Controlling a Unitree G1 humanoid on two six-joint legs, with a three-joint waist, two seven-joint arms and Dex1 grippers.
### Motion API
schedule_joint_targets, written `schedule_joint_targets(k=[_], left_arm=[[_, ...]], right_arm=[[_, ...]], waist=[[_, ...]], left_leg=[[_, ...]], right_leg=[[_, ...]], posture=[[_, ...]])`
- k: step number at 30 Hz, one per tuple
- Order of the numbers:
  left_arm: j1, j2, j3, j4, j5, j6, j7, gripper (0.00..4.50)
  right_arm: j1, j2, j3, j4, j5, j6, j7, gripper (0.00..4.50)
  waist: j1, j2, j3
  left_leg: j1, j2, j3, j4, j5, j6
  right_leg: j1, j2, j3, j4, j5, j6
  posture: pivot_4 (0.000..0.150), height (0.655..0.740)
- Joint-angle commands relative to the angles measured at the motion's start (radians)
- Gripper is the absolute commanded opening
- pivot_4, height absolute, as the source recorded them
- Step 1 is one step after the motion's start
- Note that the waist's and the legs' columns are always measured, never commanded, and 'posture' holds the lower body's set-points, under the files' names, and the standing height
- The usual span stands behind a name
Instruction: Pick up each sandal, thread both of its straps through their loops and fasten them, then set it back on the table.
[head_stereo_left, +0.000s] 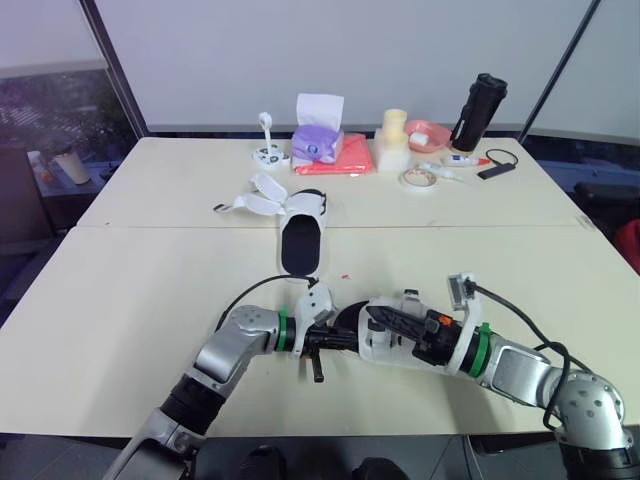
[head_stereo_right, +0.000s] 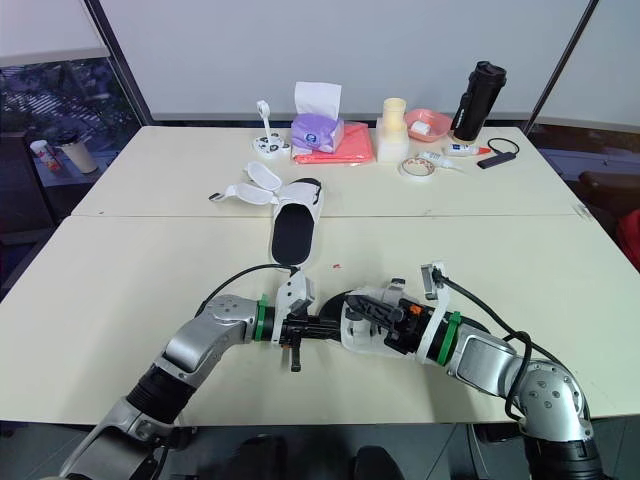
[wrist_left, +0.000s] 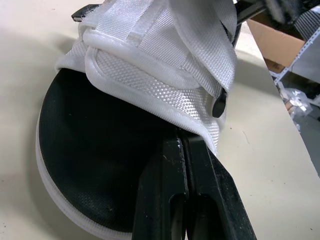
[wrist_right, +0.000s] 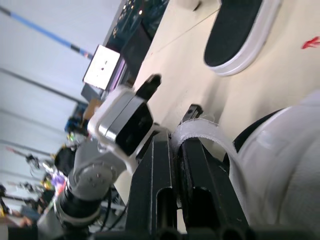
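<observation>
Near sandal (head_stereo_left: 375, 345): black footbed, white woven upper. It lies at the front of the bench (head_stereo_left: 120, 300), between the two arms.

Left gripper (wrist_left: 184, 137): fingers pressed together, tips nipping the edge of the white upper where it meets the footbed.

Right gripper (wrist_right: 177, 131): fingers nearly together. A white strap (wrist_right: 207, 129) loops over one of them and, as far as I can make out, is pinched between them.

Far sandal (head_stereo_left: 301, 240): flat at mid-bench, straps splayed open, well apart from both grippers.
</observation>
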Motion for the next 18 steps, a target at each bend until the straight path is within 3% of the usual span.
schedule_joint_targets(k=[1,6,11,15,18], left_arm=[[0.057,0.017,-0.072,0.097,0.052,0.055,0.004,0.0],[0.054,0.016,-0.07,0.102,0.052,0.056,0.002,0.0],[0.052,0.016,-0.067,0.106,0.054,0.056,0.001,0.0],[0.043,0.014,-0.067,0.117,0.057,0.052,-0.006,0.0],[0.037,0.009,-0.069,0.129,0.061,0.047,-0.009,0.0]], right_arm=[[-0.034,0.011,-0.058,0.007,0.038,-0.058,-0.038,1.58],[-0.064,-0.025,-0.076,0.003,0.051,-0.062,-0.037,3.91],[-0.177,-0.157,-0.099,-0.02,-0.048,-0.071,0.113,3.91],[-0.285,-0.323,0.069,-0.027,-0.397,-0.146,0.311,3.91],[-0.331,-0.351,0.187,0.028,-0.552,-0.205,0.449,3.91]], waist=[[0.0,0.001,-0.001],[0.0,0.002,-0.001],[0.002,0.003,-0.002],[0.003,0.005,-0.002],[0.003,0.004,-0.003]], left_leg=[[0.0,0.0,0.0,0.0,0.0,0.0],[0.0,0.0,0.0,0.0,0.0,0.0],[-0.001,0.0,0.001,0.0,0.0,0.0],[-0.001,0.0,0.001,-0.001,0.0,0.0],[-0.001,0.0,0.0,-0.001,0.0,0.0]], right_leg=[[0.0,0.0,0.0,0.0,0.0,0.0],[0.0,0.0,0.0,0.0,0.0,0.0],[-0.001,-0.001,0.001,0.0,0.0,0.0],[-0.002,0.0,0.0,-0.001,0.0,0.0],[-0.001,0.0,-0.001,-0.002,0.0,0.0]], posture=[[0.15,0.74],[0.15,0.74],[0.15,0.74],[0.15,0.74],[0.15,0.74]])
